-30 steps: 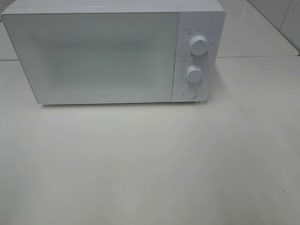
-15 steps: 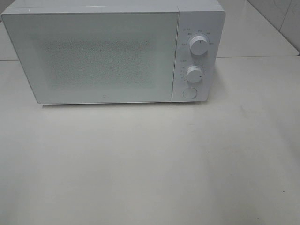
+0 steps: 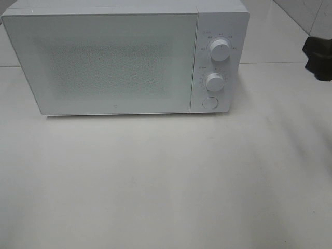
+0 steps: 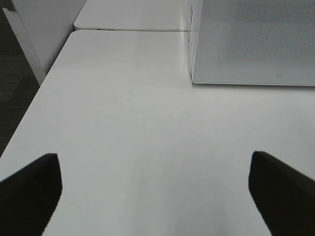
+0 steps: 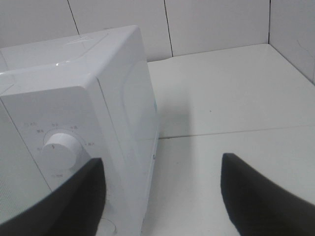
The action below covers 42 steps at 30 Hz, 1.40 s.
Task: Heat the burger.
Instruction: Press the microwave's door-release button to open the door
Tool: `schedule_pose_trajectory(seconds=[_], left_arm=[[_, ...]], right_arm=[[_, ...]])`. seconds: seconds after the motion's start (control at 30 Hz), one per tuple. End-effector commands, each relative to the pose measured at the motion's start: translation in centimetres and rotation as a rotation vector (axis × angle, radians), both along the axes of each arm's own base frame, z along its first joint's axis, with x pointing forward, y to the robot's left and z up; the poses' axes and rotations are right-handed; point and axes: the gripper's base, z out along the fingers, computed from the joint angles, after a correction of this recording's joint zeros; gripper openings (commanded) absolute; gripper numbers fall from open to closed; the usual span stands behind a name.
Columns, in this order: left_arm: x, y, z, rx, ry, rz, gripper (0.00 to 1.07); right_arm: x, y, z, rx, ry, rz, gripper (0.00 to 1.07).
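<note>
The burger shows in no view. A white microwave (image 3: pixel 104 62) stands at the back of the table with its door shut; nothing shows through the frosted door. My right gripper (image 3: pixel 318 57) shows as a black shape at the right edge of the exterior view, to the right of the microwave. In the right wrist view it (image 5: pixel 162 206) is open and empty, beside the microwave's control panel (image 5: pixel 59 147). My left gripper (image 4: pixel 155 196) is open and empty over bare table, in front of the microwave's left corner (image 4: pixel 246 49). It is out of the exterior view.
The control panel has an upper knob (image 3: pixel 220 51), a lower knob (image 3: pixel 214 82) and a round button (image 3: pixel 209 102). The white table (image 3: pixel 166 181) spreads in front. A tiled wall (image 5: pixel 216 24) stands behind, and the table's left edge (image 4: pixel 29 108) drops to dark floor.
My right gripper has come into the exterior view at the right edge; it was out of view before. The microwave has not moved.
</note>
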Motion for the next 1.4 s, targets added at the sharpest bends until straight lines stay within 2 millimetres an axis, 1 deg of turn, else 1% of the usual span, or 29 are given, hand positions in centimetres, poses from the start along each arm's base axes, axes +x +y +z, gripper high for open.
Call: schedule_pose_trajectory(seconds=[0.03, 0.1, 0.2, 0.27, 0.3, 0.33, 0.4, 0.43, 0.47, 0.57, 0.6, 0.63, 0.7, 0.73, 0.77, 0.8, 0.87, 0.9, 1.07, 1.1, 1.13, 1.17, 1.2, 1.23, 1.27, 1.3, 1.33, 1.37, 1.4], left_arm=[[-0.1, 0.0, 0.1, -0.002, -0.021, 0.004, 0.98], [-0.1, 0.0, 0.1, -0.002, -0.021, 0.004, 0.98], [-0.1, 0.0, 0.1, -0.002, -0.021, 0.004, 0.98], [-0.1, 0.0, 0.1, -0.002, -0.021, 0.004, 0.98], [-0.1, 0.0, 0.1, -0.002, -0.021, 0.004, 0.98], [-0.1, 0.0, 0.1, -0.002, -0.021, 0.004, 0.98], [-0.1, 0.0, 0.1, -0.002, -0.021, 0.004, 0.98], [-0.1, 0.0, 0.1, -0.002, -0.021, 0.004, 0.98], [-0.1, 0.0, 0.1, -0.002, -0.021, 0.004, 0.98], [-0.1, 0.0, 0.1, -0.002, -0.021, 0.004, 0.98], [-0.1, 0.0, 0.1, -0.002, -0.021, 0.004, 0.98], [-0.1, 0.0, 0.1, -0.002, -0.021, 0.004, 0.98], [-0.1, 0.0, 0.1, -0.002, -0.021, 0.004, 0.98], [-0.1, 0.0, 0.1, -0.002, -0.021, 0.004, 0.98], [-0.1, 0.0, 0.1, -0.002, -0.021, 0.004, 0.98], [-0.1, 0.0, 0.1, -0.002, -0.021, 0.004, 0.98], [-0.1, 0.0, 0.1, -0.002, -0.021, 0.004, 0.98], [-0.1, 0.0, 0.1, -0.002, -0.021, 0.004, 0.98], [-0.1, 0.0, 0.1, -0.002, -0.021, 0.004, 0.98], [-0.1, 0.0, 0.1, -0.002, -0.021, 0.004, 0.98], [-0.1, 0.0, 0.1, -0.002, -0.021, 0.004, 0.98], [-0.1, 0.0, 0.1, -0.002, -0.021, 0.004, 0.98], [-0.1, 0.0, 0.1, -0.002, -0.021, 0.004, 0.98], [-0.1, 0.0, 0.1, -0.002, -0.021, 0.004, 0.98], [-0.1, 0.0, 0.1, -0.002, -0.021, 0.004, 0.98], [-0.1, 0.0, 0.1, -0.002, -0.021, 0.004, 0.98], [-0.1, 0.0, 0.1, -0.002, -0.021, 0.004, 0.98], [-0.1, 0.0, 0.1, -0.002, -0.021, 0.004, 0.98], [-0.1, 0.0, 0.1, -0.002, -0.021, 0.004, 0.98]], right_arm=[[0.0, 0.5, -0.6, 0.001, -0.054, -0.002, 0.63], [0.1, 1.4, -1.7, -0.008, -0.056, -0.024, 0.63], [0.1, 1.8, -2.0, -0.016, -0.050, -0.029, 0.63], [0.1, 3.6, -3.0, -0.041, -0.035, -0.021, 0.63], [0.1, 3.6, -3.0, -0.041, -0.035, -0.021, 0.63], [0.0, 4.5, -3.7, -0.036, -0.013, -0.024, 0.63], [0.0, 4.7, -3.9, -0.028, -0.006, -0.037, 0.63], [-0.2, 5.6, -4.5, -0.016, 0.009, -0.039, 0.63], [-0.2, 5.6, -4.5, -0.016, 0.009, -0.039, 0.63], [-0.6, 7.2, -5.6, -0.017, 0.021, -0.030, 0.63], [-0.6, 7.2, -5.6, -0.017, 0.021, -0.030, 0.63], [-0.8, 7.9, -6.1, -0.025, 0.030, -0.023, 0.63], [-0.9, 8.3, -6.5, -0.032, 0.038, -0.017, 0.63], [-1.1, 9.2, -7.1, -0.039, 0.056, 0.000, 0.63], [-1.1, 9.2, -7.1, -0.039, 0.056, 0.000, 0.63], [-1.1, 9.9, -7.5, -0.043, 0.074, 0.006, 0.63], [-1.1, 10.2, -7.7, -0.046, 0.081, 0.008, 0.63], [-1.1, 10.8, -8.1, -0.038, 0.092, 0.014, 0.63], [-0.9, 11.4, -8.5, -0.012, 0.110, 0.020, 0.63], [-0.9, 11.5, -8.8, 0.038, 0.128, 0.009, 0.62], [-0.9, 11.5, -8.8, 0.038, 0.128, 0.009, 0.62], [-0.9, 11.5, -8.9, 0.079, 0.139, -0.002, 0.62], [-0.9, 11.5, -8.9, 0.178, 0.163, -0.025, 0.60], [-0.9, 11.5, -8.9, 0.178, 0.163, -0.025, 0.60], [-0.9, 11.5, -8.9, 0.302, 0.184, -0.054, 0.57], [-0.9, 11.5, -8.9, 0.379, 0.196, -0.072, 0.56], [-0.9, 11.5, -8.9, 0.379, 0.196, -0.072, 0.56], [-0.9, 11.5, -8.9, 0.532, 0.221, -0.109, 0.52], [-0.9, 11.5, -8.9, 0.532, 0.221, -0.109, 0.52]])
